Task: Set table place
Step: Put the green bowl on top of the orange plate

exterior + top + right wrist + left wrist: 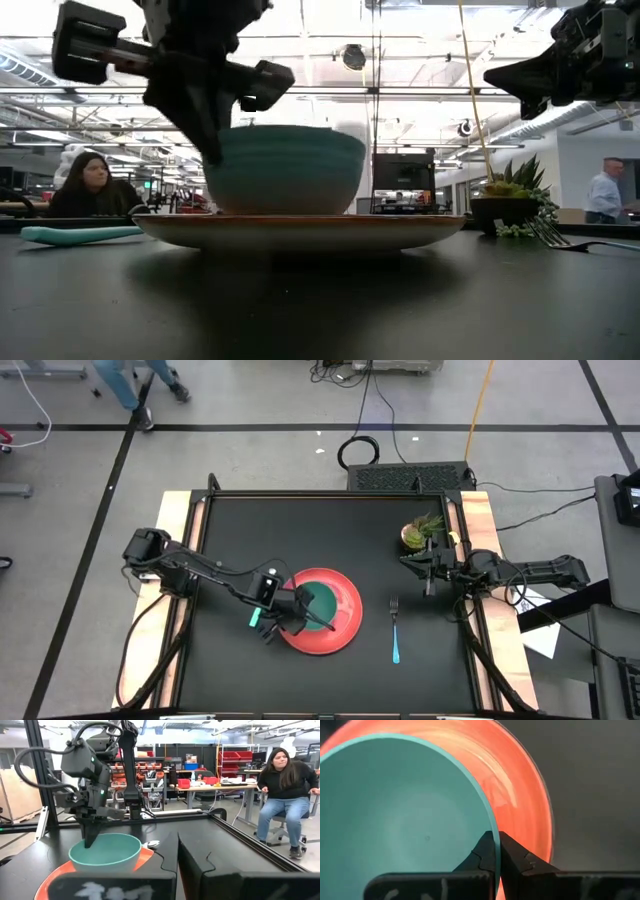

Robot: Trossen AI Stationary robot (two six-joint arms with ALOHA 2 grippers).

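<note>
Pinching the rim of the teal bowl [318, 603], the left claw [300, 611] has its two dark fingers [512, 857] squeezed tight on the bowl's edge, one on each side of the wall. The bowl sits on the red plate [338, 622], which lies flat near the middle of the black table [300, 530]. Just beside the plate, on the left arm's side, lies the mint-handled spoon [75, 234]. The blue-handled fork [395, 630] lies on the table on the other side of the plate, apart from it. The right claw [426, 568] hangs above the table near the far right edge, clenched with nothing in it, close to a small potted plant [420, 530]. A person [282, 795] sits on a chair in the room behind the table.
</note>
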